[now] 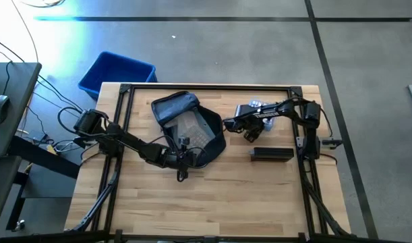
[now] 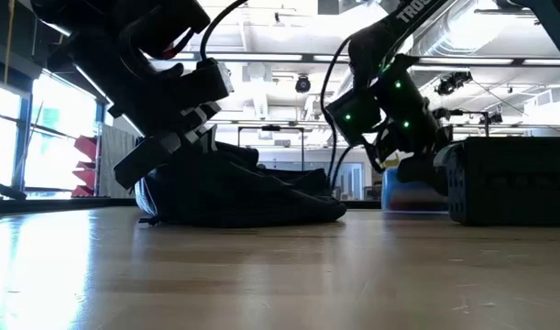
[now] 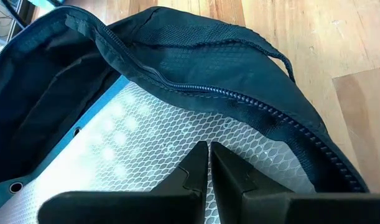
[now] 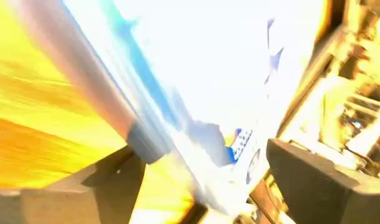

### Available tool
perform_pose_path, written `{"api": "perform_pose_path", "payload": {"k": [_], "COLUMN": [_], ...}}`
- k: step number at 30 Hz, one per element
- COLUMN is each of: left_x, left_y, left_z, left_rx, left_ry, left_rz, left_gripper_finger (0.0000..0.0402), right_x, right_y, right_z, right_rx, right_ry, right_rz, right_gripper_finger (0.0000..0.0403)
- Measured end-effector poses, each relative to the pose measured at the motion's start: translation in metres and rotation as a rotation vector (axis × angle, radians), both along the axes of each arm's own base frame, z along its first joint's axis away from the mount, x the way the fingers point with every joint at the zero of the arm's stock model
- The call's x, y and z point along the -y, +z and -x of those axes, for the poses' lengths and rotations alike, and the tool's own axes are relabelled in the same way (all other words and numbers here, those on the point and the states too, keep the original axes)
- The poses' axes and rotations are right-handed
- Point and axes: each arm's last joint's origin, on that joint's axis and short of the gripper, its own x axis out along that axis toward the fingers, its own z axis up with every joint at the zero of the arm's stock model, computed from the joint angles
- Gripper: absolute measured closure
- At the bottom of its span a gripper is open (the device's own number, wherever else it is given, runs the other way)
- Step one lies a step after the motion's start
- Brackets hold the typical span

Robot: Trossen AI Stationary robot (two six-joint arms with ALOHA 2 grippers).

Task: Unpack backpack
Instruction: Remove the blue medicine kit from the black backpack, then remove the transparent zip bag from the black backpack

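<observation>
One backpack (image 1: 185, 125), unzipped, at the table's (image 1: 212, 202) back middle, one clear mesh-patterned pouch (image 1: 192, 128) inside. Two grippers: left gripper (image 3: 208, 163) closed and empty over the pouch; right gripper (image 4: 202, 180) spread beside the bag, above pale packaging. One black box (image 1: 272, 154) near.

The dark navy backpack (image 1: 185, 125) lies slumped and unzipped near the counter's (image 1: 212, 196) far edge, its flap thrown back.
</observation>
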Motion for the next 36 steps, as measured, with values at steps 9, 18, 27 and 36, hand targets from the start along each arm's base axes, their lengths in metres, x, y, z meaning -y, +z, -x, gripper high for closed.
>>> {"api": "perform_pose_path", "payload": {"k": [9, 18, 27, 36], "left_x": [0.0, 0.004, 0.037, 0.073], "left_y": [0.0, 0.006, 0.051, 0.057], "left_z": [0.0, 0.0, 0.02, 0.067], "left_rx": [-0.003, 0.009, 0.109, 0.018], "left_ry": [-0.005, -0.016, -0.084, -0.052], "left_rz": [0.005, 0.009, 0.1, 0.189], "left_gripper_finger": [0.0401, 0.0402, 0.0402, 0.0402], "right_x": [-0.005, -0.035, -0.11, -0.203], "right_y": [0.001, 0.04, 0.111, 0.107], "right_z": [-0.003, -0.034, -0.083, -0.129], "right_rx": [-0.006, 0.041, 0.432, 0.82], "right_ry": [0.081, 0.29, 0.559, 0.985], "right_rz": [-0.019, 0.148, 0.421, 0.247], "right_gripper_finger": [0.0095, 0.0122, 0.0139, 0.014]}}
